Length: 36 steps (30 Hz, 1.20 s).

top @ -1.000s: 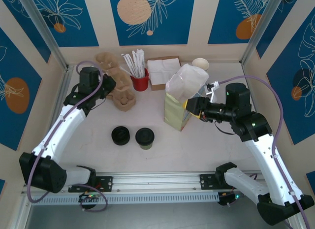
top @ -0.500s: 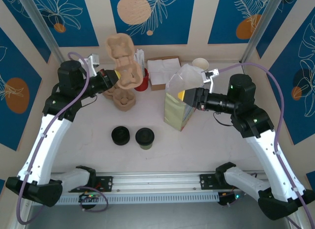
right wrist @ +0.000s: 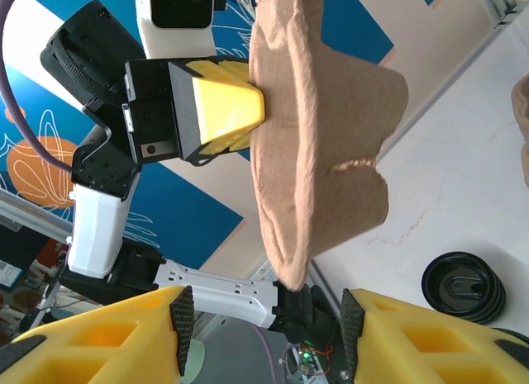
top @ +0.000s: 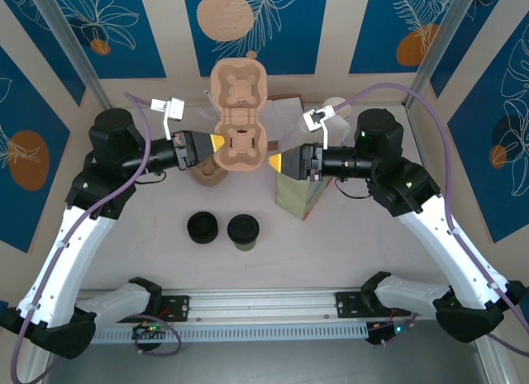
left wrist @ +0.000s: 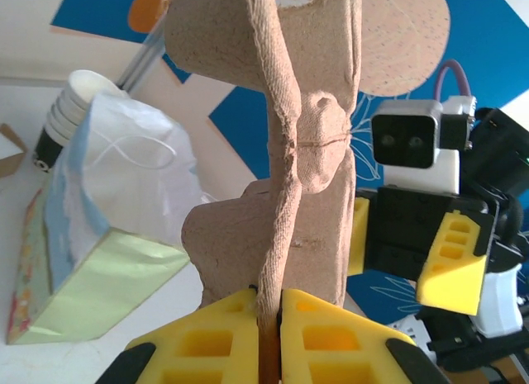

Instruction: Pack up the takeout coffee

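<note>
The takeout coffee (top: 243,232), a small cup with a black lid and an olive-green side, stands on the table near the front, with neither gripper near it. High above it my left gripper (top: 212,144) is shut on one edge of a brown pulp cup carrier (top: 240,120), held upright in the air. The edge sits pinched between the yellow fingers (left wrist: 219,334), and the carrier (left wrist: 281,153) rises from them. My right gripper (top: 279,161) faces the carrier's other side, open. The carrier's tip (right wrist: 322,136) hangs just beyond the right gripper (right wrist: 264,334), untouched.
A low black lid piece (top: 202,227) lies left of the coffee. A pale green bag (top: 294,192) stands beneath my right gripper. More pulp carriers (top: 207,174) are stacked at the back left; napkins (top: 281,107) and cream cups (top: 335,106) stand along the back.
My left arm has lifted one carrier off the stack and swung it up and right to the middle. My right gripper has moved left from the bag's top toward the carrier.
</note>
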Each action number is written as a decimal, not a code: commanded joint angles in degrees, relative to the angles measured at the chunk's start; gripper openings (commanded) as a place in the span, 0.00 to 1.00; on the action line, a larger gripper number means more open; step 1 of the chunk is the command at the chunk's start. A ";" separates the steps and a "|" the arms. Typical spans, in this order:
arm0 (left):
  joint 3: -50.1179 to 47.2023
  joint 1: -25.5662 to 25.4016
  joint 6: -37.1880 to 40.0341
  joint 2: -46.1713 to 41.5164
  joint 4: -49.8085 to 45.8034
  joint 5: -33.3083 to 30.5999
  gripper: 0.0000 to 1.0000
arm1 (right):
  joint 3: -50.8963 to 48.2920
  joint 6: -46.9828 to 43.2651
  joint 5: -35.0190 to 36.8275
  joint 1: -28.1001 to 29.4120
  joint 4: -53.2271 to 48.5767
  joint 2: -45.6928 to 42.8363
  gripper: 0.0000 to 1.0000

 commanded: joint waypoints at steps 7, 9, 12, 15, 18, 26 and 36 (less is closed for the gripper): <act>-1.51 -3.91 0.33 0.14 5.02 2.59 0.10 | 2.30 -2.81 1.73 1.54 0.61 0.35 0.52; -1.43 -4.44 0.39 0.45 5.03 2.54 0.10 | 2.35 -3.05 1.86 1.60 0.43 0.26 0.48; -1.25 -5.05 0.60 0.65 4.86 2.37 0.10 | 2.32 -3.25 2.09 1.80 0.26 0.17 0.42; -1.16 -5.45 0.75 0.82 4.82 2.29 0.10 | 2.27 -3.30 2.47 1.89 0.02 0.17 0.32; -1.16 -5.84 1.11 0.99 4.45 2.02 0.10 | 2.36 -3.43 2.65 1.89 -0.26 0.08 0.20; 1.03 -6.88 5.68 1.04 -0.75 -1.40 0.43 | 3.49 -3.66 6.45 1.89 -3.92 -0.69 0.00; 11.37 -7.18 19.05 2.16 -12.12 -7.46 0.67 | 6.07 -3.46 12.56 1.56 -14.01 -1.80 0.00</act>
